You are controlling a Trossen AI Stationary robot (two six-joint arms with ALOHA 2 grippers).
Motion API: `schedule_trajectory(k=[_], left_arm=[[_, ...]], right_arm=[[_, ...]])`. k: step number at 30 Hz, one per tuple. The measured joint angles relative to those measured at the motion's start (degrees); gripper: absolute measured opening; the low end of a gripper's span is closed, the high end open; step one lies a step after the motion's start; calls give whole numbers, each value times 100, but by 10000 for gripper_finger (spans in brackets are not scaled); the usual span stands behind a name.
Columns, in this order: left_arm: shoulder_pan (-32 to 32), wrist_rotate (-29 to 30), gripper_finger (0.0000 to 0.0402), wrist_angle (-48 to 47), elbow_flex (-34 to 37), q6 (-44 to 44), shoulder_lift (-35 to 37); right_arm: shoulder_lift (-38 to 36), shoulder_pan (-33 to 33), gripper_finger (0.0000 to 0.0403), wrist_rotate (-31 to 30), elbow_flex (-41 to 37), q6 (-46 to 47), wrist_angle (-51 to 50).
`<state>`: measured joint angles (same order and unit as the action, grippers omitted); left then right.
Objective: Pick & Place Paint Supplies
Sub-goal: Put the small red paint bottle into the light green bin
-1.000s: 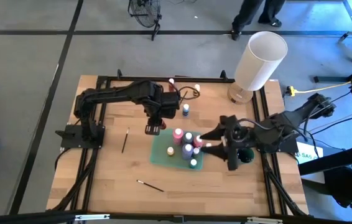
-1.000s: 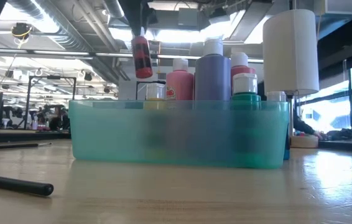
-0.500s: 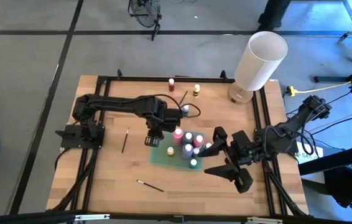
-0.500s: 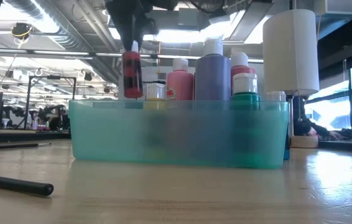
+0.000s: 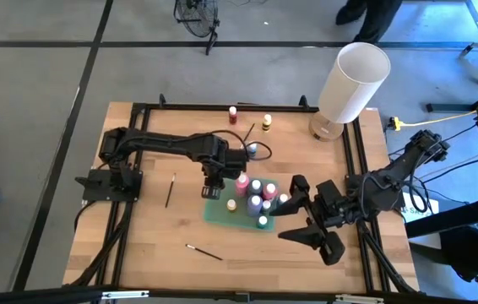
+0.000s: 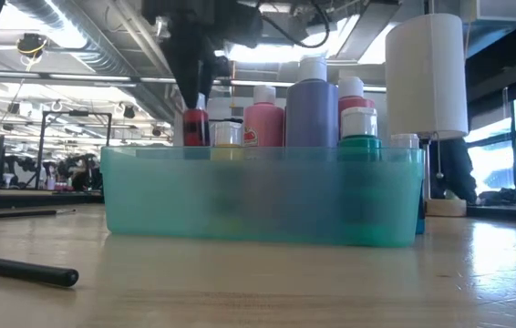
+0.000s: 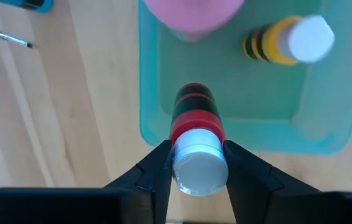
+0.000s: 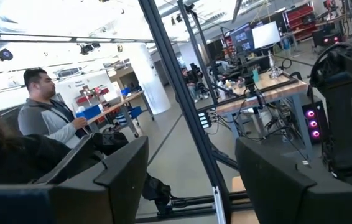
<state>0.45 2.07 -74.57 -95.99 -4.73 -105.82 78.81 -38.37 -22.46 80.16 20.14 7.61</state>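
A teal tray [image 5: 219, 211] on the table holds several paint bottles, among them a pink one [image 5: 241, 181] and a purple one [image 6: 312, 109]. My left gripper [image 5: 212, 187] is over the tray's far left corner, shut on a red bottle with a white cap [image 6: 194, 123]. My right gripper [image 5: 295, 213] stands open, raised off the table to the right of the tray, with nothing between its fingers [image 8: 107, 180]. Two dark brushes [image 5: 170, 190] [image 5: 203, 252] lie flat on the wood left of the tray. My left gripper pinches the red bottle at its white cap [image 7: 199, 167] between its two fingers [image 7: 158, 169]. The fingers come from above, pointing down. The bottle hangs upright below them, and its lower end [image 7: 191, 99] has reached the level of the tray's rim just inside the corner.
A tall white cylinder [image 5: 353, 80] stands at the far right corner. A red bottle [image 5: 232, 111], a yellow one [image 5: 267, 122] and a blue one [image 5: 252, 150] stand on the wood beyond the tray. People are in the room behind the table.
My left gripper has gone down and slightly toward the near edge with the red bottle, from well above the tray down to its rim. My right gripper has drawn back from the tray toward the table's right near side and has tipped up toward level.
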Motion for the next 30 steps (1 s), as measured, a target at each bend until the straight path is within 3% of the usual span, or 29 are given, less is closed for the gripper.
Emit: schedule_trajectory(k=[17,30], left_arm=[[267,-7,120,587,600,341,-2],[282,-17,122,761,652,772,-44]], right_arm=[[26,-5,245,17,0,-2,-142],[25,-5,245,216,0,20,-188]])
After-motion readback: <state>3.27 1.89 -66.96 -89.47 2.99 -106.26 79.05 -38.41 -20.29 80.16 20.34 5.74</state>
